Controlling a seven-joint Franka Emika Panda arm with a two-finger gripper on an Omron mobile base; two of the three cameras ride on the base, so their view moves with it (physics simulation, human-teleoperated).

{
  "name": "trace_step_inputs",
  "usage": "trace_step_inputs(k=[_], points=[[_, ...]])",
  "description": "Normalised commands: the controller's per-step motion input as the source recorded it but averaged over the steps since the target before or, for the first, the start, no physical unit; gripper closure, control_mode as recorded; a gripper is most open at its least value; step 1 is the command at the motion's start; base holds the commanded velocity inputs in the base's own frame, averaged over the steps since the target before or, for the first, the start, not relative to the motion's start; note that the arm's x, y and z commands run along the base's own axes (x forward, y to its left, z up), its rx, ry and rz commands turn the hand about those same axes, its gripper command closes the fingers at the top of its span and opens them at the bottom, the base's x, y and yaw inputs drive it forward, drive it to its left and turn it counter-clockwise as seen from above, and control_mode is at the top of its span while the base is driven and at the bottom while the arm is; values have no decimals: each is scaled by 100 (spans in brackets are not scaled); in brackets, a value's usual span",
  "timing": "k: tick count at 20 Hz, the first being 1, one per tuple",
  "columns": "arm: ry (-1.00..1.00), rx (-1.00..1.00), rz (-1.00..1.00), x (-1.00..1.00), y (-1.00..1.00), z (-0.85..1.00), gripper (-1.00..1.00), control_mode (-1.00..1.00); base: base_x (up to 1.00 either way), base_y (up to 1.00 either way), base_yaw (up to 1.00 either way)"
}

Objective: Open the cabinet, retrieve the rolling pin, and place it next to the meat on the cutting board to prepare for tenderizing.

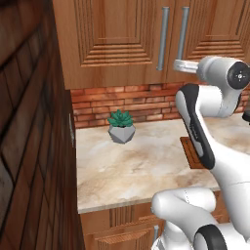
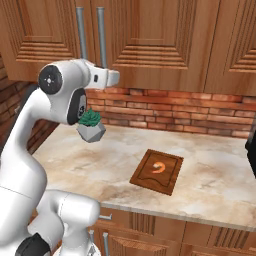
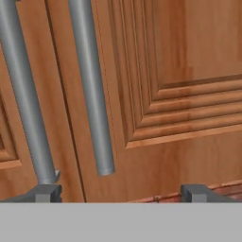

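Note:
The cabinet [image 1: 112,39] hangs above the counter with both doors shut; its raised-panel door [image 3: 189,71] is close in front of the hand. Two grey bar handles [image 3: 92,90] run down the door seam. My gripper [image 3: 123,194] is open, its fingertips [image 3: 47,193] spread wide just below the handles' lower ends, touching nothing. From the right base view the gripper [image 2: 115,78] sits right in front of the handles [image 2: 101,35]. The cutting board [image 2: 150,181] lies on the counter with the small orange-pink meat [image 2: 159,167] on it. The rolling pin is hidden.
A green plant in a grey faceted pot [image 1: 121,128] stands on the marbled counter [image 1: 127,171] near the brick back wall. A dark brick wall [image 1: 29,146] closes off the left side. A dark object [image 2: 251,150] sits at the counter's right edge.

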Motion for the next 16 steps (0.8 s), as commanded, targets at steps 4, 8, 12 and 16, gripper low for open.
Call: trace_step_inputs(k=[4,8,12,16], points=[[0,0,2,3,0,0,-100,-100,0,0,0],[-2,1,9,9,-12,0,-100,-100,0,0,0],[-3,1,11,10,-13,0,-100,-100,0,0,0],[-2,0,9,8,-7,0,-100,-100,0,0,0]])
